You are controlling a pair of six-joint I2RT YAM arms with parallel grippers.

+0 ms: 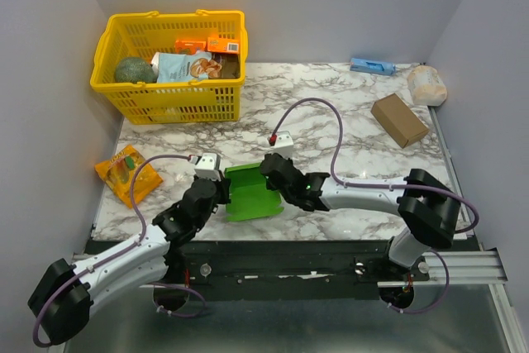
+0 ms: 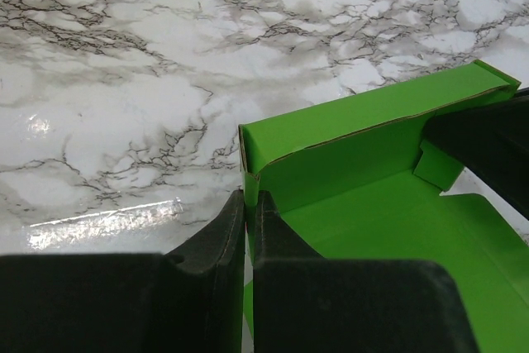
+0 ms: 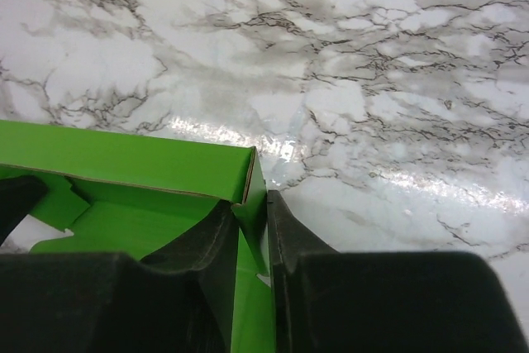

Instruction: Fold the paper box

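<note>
The paper box [image 1: 250, 192] is bright green card, partly raised into a tray, near the table's front middle. My left gripper [image 1: 220, 189] is shut on its left wall; in the left wrist view the thin green wall [image 2: 250, 192] sits pinched between my fingers [image 2: 216, 245]. My right gripper [image 1: 275, 173] is closing on the box's right wall; in the right wrist view the green wall [image 3: 256, 204] stands between my fingers [image 3: 289, 237]. The far wall [image 2: 364, 117] stands upright, and a small flap [image 2: 434, 167] shows inside.
A yellow basket [image 1: 171, 88] with groceries stands at the back left. An orange packet [image 1: 126, 173] lies at the left edge. A brown cardboard box [image 1: 399, 119], a white bundle [image 1: 426, 84] and a blue item [image 1: 372, 65] sit at the back right.
</note>
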